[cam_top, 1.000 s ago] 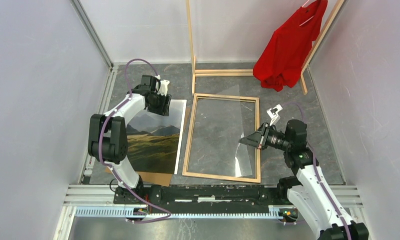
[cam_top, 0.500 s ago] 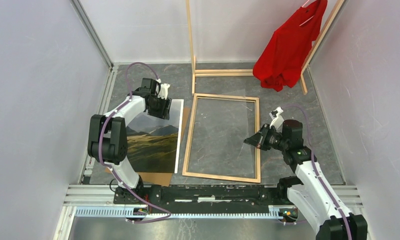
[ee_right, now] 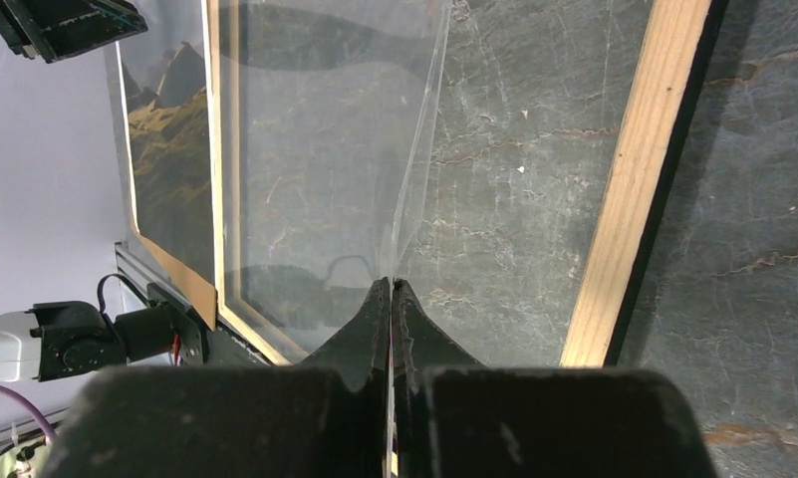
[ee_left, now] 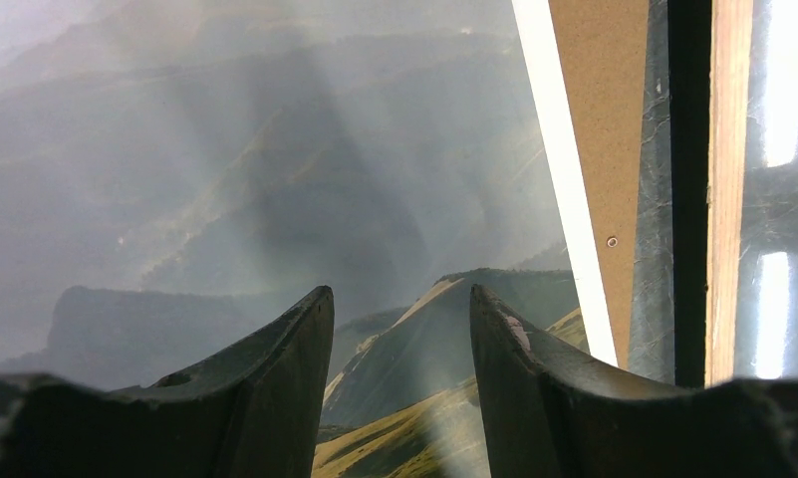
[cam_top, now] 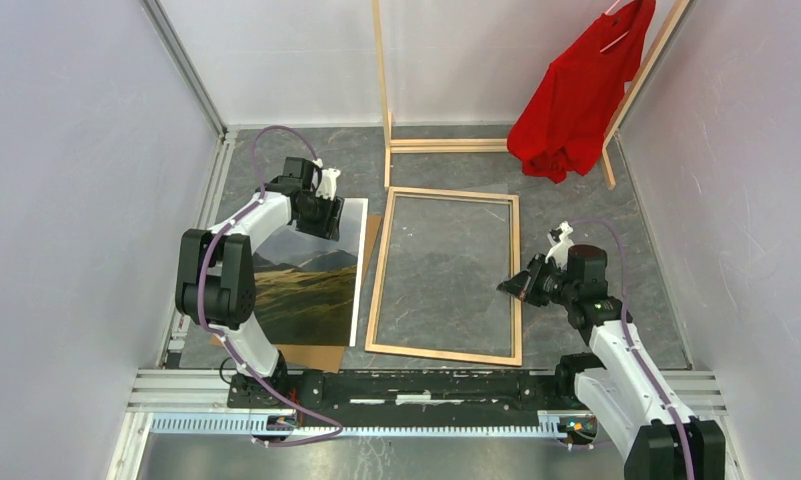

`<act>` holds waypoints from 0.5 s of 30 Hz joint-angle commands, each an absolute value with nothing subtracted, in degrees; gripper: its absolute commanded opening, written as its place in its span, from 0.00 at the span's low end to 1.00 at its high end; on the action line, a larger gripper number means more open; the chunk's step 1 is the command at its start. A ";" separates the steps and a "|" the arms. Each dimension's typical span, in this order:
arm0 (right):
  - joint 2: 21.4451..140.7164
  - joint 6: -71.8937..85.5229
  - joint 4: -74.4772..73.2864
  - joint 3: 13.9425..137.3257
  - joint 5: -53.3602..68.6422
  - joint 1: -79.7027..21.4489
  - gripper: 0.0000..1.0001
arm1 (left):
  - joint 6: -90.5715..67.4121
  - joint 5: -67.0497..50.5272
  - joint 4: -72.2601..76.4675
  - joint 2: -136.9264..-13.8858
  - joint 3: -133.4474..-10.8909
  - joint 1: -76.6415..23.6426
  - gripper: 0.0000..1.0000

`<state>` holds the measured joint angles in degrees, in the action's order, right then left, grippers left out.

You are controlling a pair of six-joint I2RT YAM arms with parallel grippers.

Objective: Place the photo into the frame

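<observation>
Left gripper (cam_top: 319,213) hangs over the far end of the photo (cam_top: 311,290), fingers spread, with the print's hazy hills showing in the gap between them on the left wrist view; I cannot tell whether the fingertips touch the paper. The photo lies flat, picture side up, on the left part of the table (cam_top: 636,240), on top of a brown backing board (cam_top: 311,355) whose edges show along the photo's right side and near end. The frame (cam_top: 378,280) lies flat just to the right of the photo and board, light wood side up, apart from the print, with the grey stone-patterned table visible through its opening. Right gripper (ee_right: 391,284) sits at the frame's right rail, about halfway along it, fingers pressed together on the edge of a clear sheet (ee_right: 325,149). On the right wrist view that sheet runs from the fingertips out across the frame's opening, one edge lifted off the surface. A wooden rack (cam_top: 446,145) stands at the far side of the table, with a red shirt (cam_top: 576,100) hanging at the far right.
</observation>
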<state>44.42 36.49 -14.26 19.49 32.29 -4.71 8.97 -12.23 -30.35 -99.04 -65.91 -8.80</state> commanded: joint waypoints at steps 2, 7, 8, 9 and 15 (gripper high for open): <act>44.52 34.13 -12.05 19.00 32.79 -4.12 0.00 | 10.08 -13.06 -30.15 -96.84 -65.92 -8.70 0.60; 44.08 33.75 -13.00 18.77 32.25 -3.67 0.00 | 10.16 -11.60 -29.92 -96.90 -65.88 -9.29 0.60; 44.11 33.62 -13.07 18.72 32.26 -3.59 0.00 | 10.10 -11.54 -29.94 -96.87 -65.91 -9.38 0.60; 44.13 33.59 -13.10 18.53 32.26 -3.40 0.00 | 10.15 -11.45 -29.94 -96.79 -65.92 -9.52 0.60; 44.31 33.89 -12.92 18.26 32.52 -3.10 0.00 | 10.48 -10.63 -29.88 -96.51 -65.91 -10.39 0.60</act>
